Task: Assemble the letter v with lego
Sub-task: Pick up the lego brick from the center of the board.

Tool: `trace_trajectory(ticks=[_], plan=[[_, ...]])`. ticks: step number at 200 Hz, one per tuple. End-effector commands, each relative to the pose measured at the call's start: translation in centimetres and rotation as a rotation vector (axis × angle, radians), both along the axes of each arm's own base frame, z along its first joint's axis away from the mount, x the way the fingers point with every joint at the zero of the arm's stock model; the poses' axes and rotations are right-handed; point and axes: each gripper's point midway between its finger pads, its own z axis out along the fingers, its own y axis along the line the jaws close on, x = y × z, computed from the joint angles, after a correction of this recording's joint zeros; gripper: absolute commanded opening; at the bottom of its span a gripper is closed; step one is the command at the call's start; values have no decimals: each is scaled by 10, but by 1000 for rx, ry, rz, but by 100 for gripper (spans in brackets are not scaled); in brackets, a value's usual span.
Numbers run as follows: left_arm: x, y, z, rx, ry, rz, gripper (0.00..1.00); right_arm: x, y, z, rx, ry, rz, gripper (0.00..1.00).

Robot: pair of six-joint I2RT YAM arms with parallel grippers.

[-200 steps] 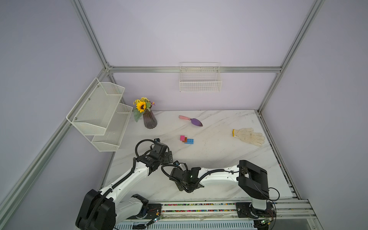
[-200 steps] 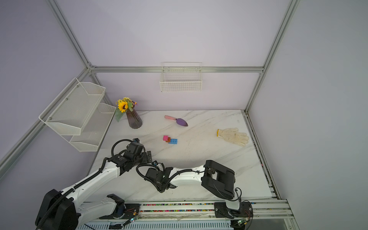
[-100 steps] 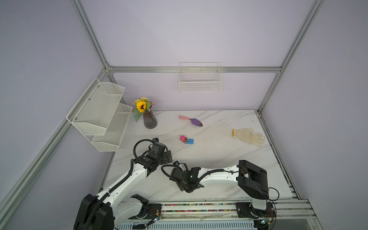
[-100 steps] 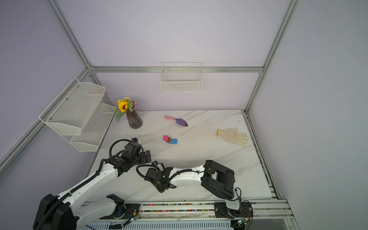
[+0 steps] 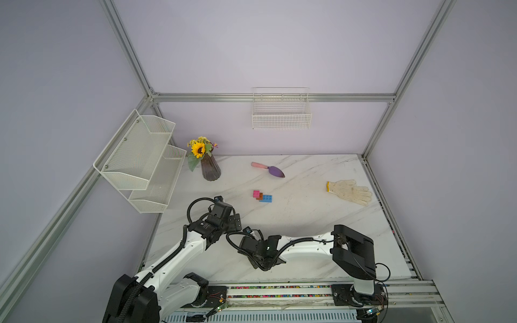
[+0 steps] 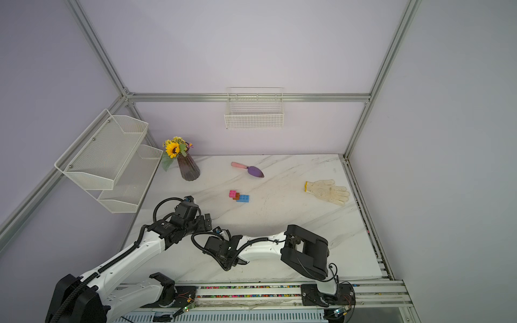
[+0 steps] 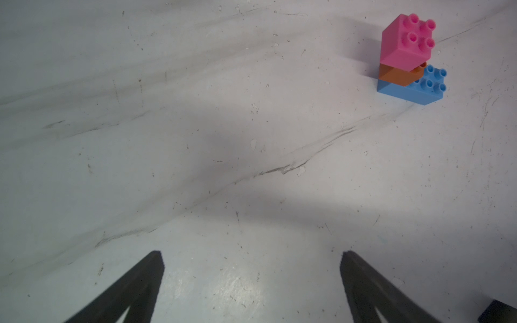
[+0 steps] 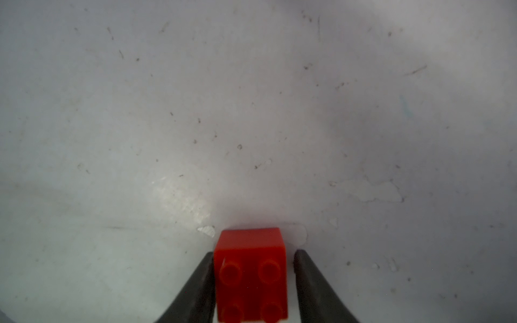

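Right wrist view: right gripper (image 8: 253, 252) brackets the red brick (image 8: 251, 276), studs up, toward the tabletop's (image 8: 251, 112) front edge. One finger touches, the other stands marginally clear; grip unconfirmed. Left gripper (image 7: 251, 252) is spread and empty, apparently leaving the pink-orange-blue stack (image 5: 262, 195) mid-tabletop accessible.

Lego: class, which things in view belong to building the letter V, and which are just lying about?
For the job: pink brick, orange brick, blue brick, red brick.
Lying about: trowel, glove, vase of flowers, wire basket, shelf rack.
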Motion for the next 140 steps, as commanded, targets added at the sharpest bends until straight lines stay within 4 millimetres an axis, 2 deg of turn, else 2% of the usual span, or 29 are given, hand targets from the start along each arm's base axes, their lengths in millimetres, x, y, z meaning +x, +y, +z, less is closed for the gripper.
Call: trace_trajectory(ticks=[1, 45, 74, 103, 140], plan=[[2, 1, 7, -26, -30, 25, 100, -2, 1, -7, -14, 11, 4, 46], [-1, 4, 8, -22, -35, 26, 100, -1, 1, -1, -3, -3, 5, 33], [-4, -3, 13, -52, -49, -16, 100, 7, -6, 26, 29, -57, -18, 30], [-8, -21, 14, -131, -62, -110, 100, 18, -31, 61, 61, -73, -47, 30], [-17, -45, 13, -231, -82, -225, 100, 29, -88, 91, 19, -77, -72, 31]])
